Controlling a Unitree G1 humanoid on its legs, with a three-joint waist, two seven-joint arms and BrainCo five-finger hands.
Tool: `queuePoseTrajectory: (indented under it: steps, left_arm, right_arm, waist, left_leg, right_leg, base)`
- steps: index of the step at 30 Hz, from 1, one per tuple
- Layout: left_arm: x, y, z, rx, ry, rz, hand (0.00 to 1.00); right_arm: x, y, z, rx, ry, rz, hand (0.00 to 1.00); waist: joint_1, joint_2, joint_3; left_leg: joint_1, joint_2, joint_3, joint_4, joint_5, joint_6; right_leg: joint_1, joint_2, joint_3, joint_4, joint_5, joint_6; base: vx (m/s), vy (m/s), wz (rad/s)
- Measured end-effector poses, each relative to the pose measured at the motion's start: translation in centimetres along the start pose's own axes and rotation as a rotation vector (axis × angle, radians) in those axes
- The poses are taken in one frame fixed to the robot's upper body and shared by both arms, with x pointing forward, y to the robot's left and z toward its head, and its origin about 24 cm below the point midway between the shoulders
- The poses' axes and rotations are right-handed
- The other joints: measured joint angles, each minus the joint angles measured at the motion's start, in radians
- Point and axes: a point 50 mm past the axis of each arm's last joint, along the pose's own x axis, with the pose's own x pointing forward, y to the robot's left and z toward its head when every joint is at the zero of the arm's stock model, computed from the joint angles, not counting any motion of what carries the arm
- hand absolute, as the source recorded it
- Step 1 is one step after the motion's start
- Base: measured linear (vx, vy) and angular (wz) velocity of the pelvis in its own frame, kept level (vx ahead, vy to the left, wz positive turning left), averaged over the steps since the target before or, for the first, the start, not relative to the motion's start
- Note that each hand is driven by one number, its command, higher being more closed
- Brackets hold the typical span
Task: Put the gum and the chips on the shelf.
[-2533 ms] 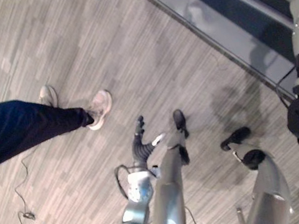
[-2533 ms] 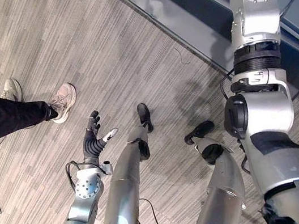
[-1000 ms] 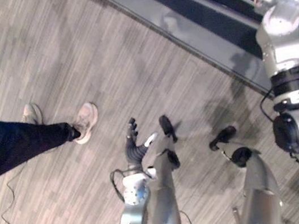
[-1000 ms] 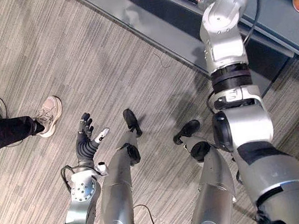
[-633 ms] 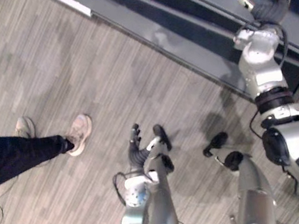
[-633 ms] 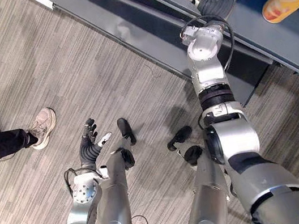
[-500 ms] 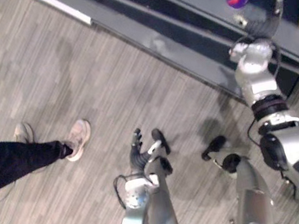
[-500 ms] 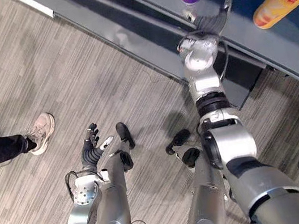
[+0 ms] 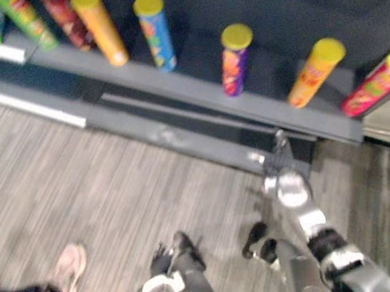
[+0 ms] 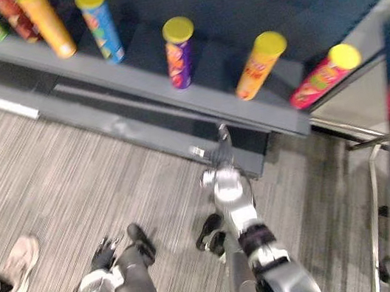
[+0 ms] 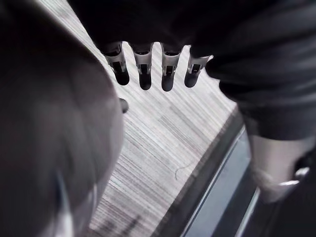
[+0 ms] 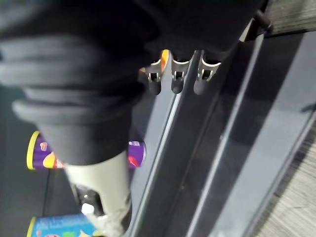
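Half a second ago the purple chips can (image 9: 234, 64) stood just past the right hand's (image 9: 281, 152) fingertips, at the top edge of the head views. Now the whole picture has shifted, so the camera has moved, and a long run of the shelf (image 9: 200, 85) shows. Judged against the shelf, the can is where it was, while the hand now sits lower, in front of the ledge under the shelf's front edge.

The can stands upright on its base, long axis vertical, yellow lid on top and turned toward the head camera. It is well beyond the right fingertips, apart from them and untouched. It stands between a blue can (image 9: 156, 31) and an orange can (image 9: 314, 72), one in a spaced row of yellow-lidded cans along the shelf. In the right wrist view a part of its purple body (image 12: 136, 153) shows past the hand's dark cover.

The right fingers (image 12: 177, 85) are straight and released, holding nothing, their dark tips over the shelf's grey rails. Which of the things on the shelf is the gum cannot be told.

The left hand (image 9: 159, 260) hangs low over the floor (image 9: 112, 190), as before. Its fingers (image 11: 143, 79) are straight in a row and empty, with striped flooring beyond the tips. A person's shoe (image 9: 68, 272) rests on the floor, well off to that hand's outer side.
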Motion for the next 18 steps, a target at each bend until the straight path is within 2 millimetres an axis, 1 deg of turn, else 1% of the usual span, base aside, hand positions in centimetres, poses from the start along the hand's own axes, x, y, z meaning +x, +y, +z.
queuePoseTrajectory:
  steps: [1, 2, 3, 4, 5, 6, 8, 10, 11, 12, 13, 16, 18]
  left_arm:
    - [-0.2, 0.7, -1.2, -0.004, 0.064, 0.024, 0.0]
    - [-0.3, 1.0, -1.7, 0.001, 0.085, 0.033, 0.0]
    - [-0.7, 1.5, -2.9, 0.023, 0.125, 0.043, 0.0]
    - [-0.9, 1.5, -3.4, 0.027, 0.137, 0.042, 0.0]
    - [-1.2, 1.5, -4.3, 0.063, 0.155, 0.042, 0.0]
    - [-1.5, 1.3, -4.8, 0.096, 0.162, 0.035, 0.0]
    - [-1.8, 1.2, -5.5, 0.13, 0.173, 0.03, 0.0]
    - [-2.4, 1.1, -6.5, 0.145, 0.184, 0.029, 0.0]
    - [-2.4, 1.1, -6.5, 0.145, 0.184, 0.029, 0.0]
    - [-2.6, 1.1, -7.0, 0.143, 0.194, 0.032, 0.0]
    - [-2.8, 1.0, -7.3, 0.144, 0.199, 0.03, 0.0]
    - [-3.1, 0.8, -7.9, 0.135, 0.199, 0.033, 0.0]
    - [-3.4, 0.7, -8.3, 0.123, 0.205, 0.046, 0.0]
  right_arm:
    - [-1.8, -0.5, -2.6, -0.029, 0.079, 0.063, 0.0]
    - [-2.8, -0.8, -4.0, -0.034, 0.124, 0.089, 0.0]
    - [-5.4, -1.9, -7.1, -0.044, 0.242, 0.145, 0.0]
    - [-6.5, -2.3, -8.2, -0.048, 0.286, 0.159, 0.0]
    - [-8.5, -3.1, -10.3, -0.056, 0.38, 0.183, 0.0]
    - [-10.3, -4.0, -12.1, -0.048, 0.467, 0.18, 0.0]
    - [-12.2, -4.6, -13.8, -0.038, 0.56, 0.17, 0.0]
    - [-14.8, -5.9, -16.1, 0.008, 0.691, 0.107, 0.0]
    - [-14.8, -5.9, -16.1, 0.01, 0.692, 0.103, 0.0]
    - [-15.2, -7.0, -16.7, 0.027, 0.724, 0.031, 0.0]
    - [-15.6, -7.8, -17.2, 0.035, 0.757, -0.026, 0.0]
    - [-16.4, -9.1, -18.1, 0.086, 0.819, -0.149, 0.0]
    - [-17.4, -10.2, -18.9, 0.166, 0.879, -0.291, 0.0]
  waist:
    - [-0.009, -0.008, -0.032]
    - [-0.014, -0.01, -0.047]
    - [-0.031, -0.008, -0.085]
    - [-0.037, -0.006, -0.099]
    - [-0.052, -0.005, -0.13]
    - [-0.052, -0.002, -0.159]
    - [-0.052, 0.004, -0.186]
    - [-0.051, 0.022, -0.213]
    - [-0.051, 0.022, -0.214]
    - [-0.052, 0.039, -0.231]
    - [-0.052, 0.048, -0.237]
    - [-0.049, 0.063, -0.256]
    - [-0.049, 0.078, -0.265]
  left_leg:
    - [0.037, -0.018, 0.014, -0.026, 0.005, -0.006]
    - [0.055, -0.024, 0.021, -0.039, 0.006, -0.007]
    - [0.1, -0.045, 0.026, -0.071, 0.008, -0.004]
    - [0.117, -0.053, 0.026, -0.086, 0.008, -0.004]
    - [0.147, -0.068, 0.027, -0.116, 0.01, -0.005]
    - [0.176, -0.08, 0.035, -0.144, 0.011, -0.006]
    - [0.211, -0.093, 0.046, -0.175, 0.012, -0.008]
    - [0.263, -0.116, 0.05, -0.217, 0.013, -0.009]
    - [0.264, -0.117, 0.051, -0.219, 0.013, -0.009]
    - [0.284, -0.129, 0.05, -0.237, 0.014, -0.008]
    - [0.299, -0.137, 0.048, -0.25, 0.014, -0.007]
    - [0.318, -0.151, 0.041, -0.268, 0.016, -0.006]
    - [0.337, -0.164, 0.033, -0.291, 0.02, -0.003]
  right_leg:
    - [0.026, 0.01, 0.013, -0.041, 0.024, 0.001]
    - [0.04, 0.013, 0.021, -0.056, 0.031, -0.002]
    - [0.08, 0.015, 0.026, -0.093, 0.043, -0.001]
    - [0.095, 0.015, 0.027, -0.106, 0.047, 0.002]
    - [0.124, 0.016, 0.026, -0.135, 0.057, 0.003]
    - [0.149, 0.018, 0.028, -0.158, 0.067, 0.006]
    - [0.176, 0.019, 0.03, -0.182, 0.076, 0.016]
    - [0.227, 0.018, 0.03, -0.213, 0.085, 0.03]
    - [0.227, 0.018, 0.03, -0.214, 0.085, 0.03]
    - [0.25, 0.015, 0.027, -0.233, 0.092, 0.039]
    - [0.265, 0.013, 0.023, -0.244, 0.096, 0.044]
    - [0.29, 0.008, 0.013, -0.26, 0.1, 0.051]
    - [0.313, 0.004, 0.003, -0.279, 0.106, 0.06]
  base:
    - [0.18, 0.064, -0.31]
    - [0.22, 0.08, -0.26]
    - [0.16, 0.061, -0.1]
    - [0.2, 0.084, 0.0]
    - [0.21, 0.094, 0.02]
    - [0.2, 0.092, 0.01]
    - [0.17, 0.09, -0.04]
    - [0.15, 0.096, 0.01]
    - [0.11, 0.083, 0.03]
    - [0.09, 0.081, 0.07]
    - [0.08, 0.093, 0.11]
    - [0.04, 0.063, 0.12]
    - [0.0, 0.053, 0.13]
